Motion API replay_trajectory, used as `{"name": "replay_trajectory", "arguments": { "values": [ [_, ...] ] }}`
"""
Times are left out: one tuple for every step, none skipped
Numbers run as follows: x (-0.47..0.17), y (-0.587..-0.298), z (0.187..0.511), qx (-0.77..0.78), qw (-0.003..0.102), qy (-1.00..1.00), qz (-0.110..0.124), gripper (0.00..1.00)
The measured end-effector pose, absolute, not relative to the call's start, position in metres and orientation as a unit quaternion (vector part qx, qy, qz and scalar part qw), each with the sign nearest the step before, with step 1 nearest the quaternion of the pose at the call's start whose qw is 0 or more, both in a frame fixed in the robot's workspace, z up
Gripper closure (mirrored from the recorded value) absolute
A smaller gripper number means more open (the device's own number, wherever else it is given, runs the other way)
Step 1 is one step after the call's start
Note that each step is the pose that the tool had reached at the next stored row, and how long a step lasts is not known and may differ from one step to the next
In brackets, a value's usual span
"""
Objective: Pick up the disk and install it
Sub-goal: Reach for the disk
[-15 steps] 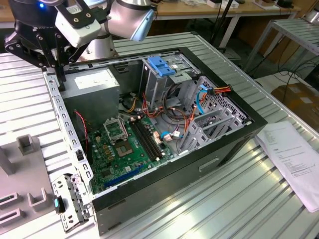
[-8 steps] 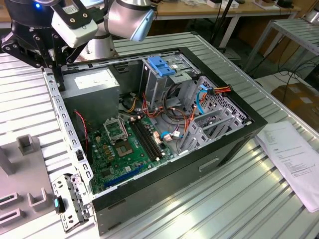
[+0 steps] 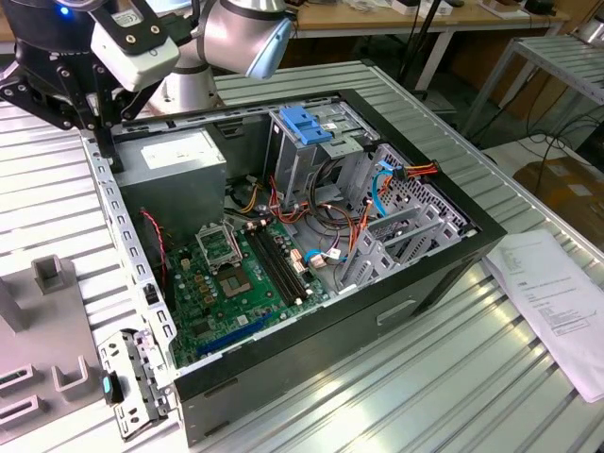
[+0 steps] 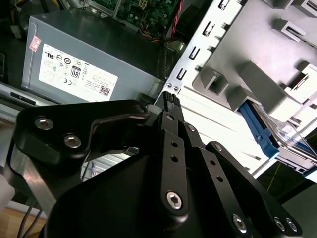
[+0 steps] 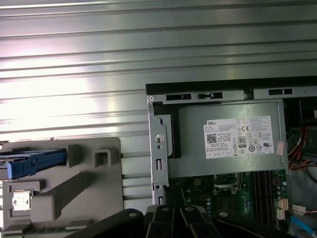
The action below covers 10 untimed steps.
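Observation:
The disk [image 4: 257,130], a flat drive with a blue rail along its edge, lies in a grey holder [image 4: 233,84] beside the open computer case; it also shows in the first wrist view as the disk [image 5: 30,162] on the same holder [image 5: 74,188]. My gripper [image 4: 171,100] hangs above the case's corner by the power-supply box [image 4: 79,64], apart from the disk. Its black fingers meet at the tip with nothing between them. In the exterior view the gripper [image 3: 102,142] is at the case's far corner on the exterior view's left.
The open case [image 3: 311,236] shows a green motherboard [image 3: 236,283], coloured cables and a metal drive cage with a blue handle [image 3: 304,123]. The grey holder [image 3: 42,321] lies on the ribbed metal table at the exterior view's left. A printed sheet [image 3: 557,302] lies at its right.

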<state>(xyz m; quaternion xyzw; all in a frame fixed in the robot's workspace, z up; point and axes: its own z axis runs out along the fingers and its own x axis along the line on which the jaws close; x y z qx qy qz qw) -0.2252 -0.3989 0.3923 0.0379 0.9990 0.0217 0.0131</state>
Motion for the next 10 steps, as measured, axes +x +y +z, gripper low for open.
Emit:
{"name": "replay_trajectory", "arguments": {
  "values": [
    [-0.2264,-0.3989,0.3923,0.038,0.013,0.999,0.022,0.89],
    [-0.2271,-0.3989,0.3923,0.038,0.013,0.999,0.022,0.89],
    [-0.2277,-0.3989,0.3923,0.038,0.013,0.999,0.022,0.89],
    [-0.2283,-0.3989,0.3923,0.038,0.013,0.999,0.022,0.89],
    [-0.2289,-0.3989,0.3923,0.038,0.013,0.999,0.022,0.89],
    [-0.2295,-0.3989,0.3923,0.038,0.013,0.999,0.022,0.89],
    [-0.2301,-0.3989,0.3923,0.038,0.013,0.999,0.022,0.89],
    [-0.2307,-0.3989,0.3923,0.038,0.013,0.999,0.022,0.89],
    [-0.2314,-0.3989,0.3923,0.038,0.013,0.999,0.022,0.89],
    [-0.2324,-0.399,0.3923,0.038,0.013,0.999,0.022,0.89]
  ]
}}
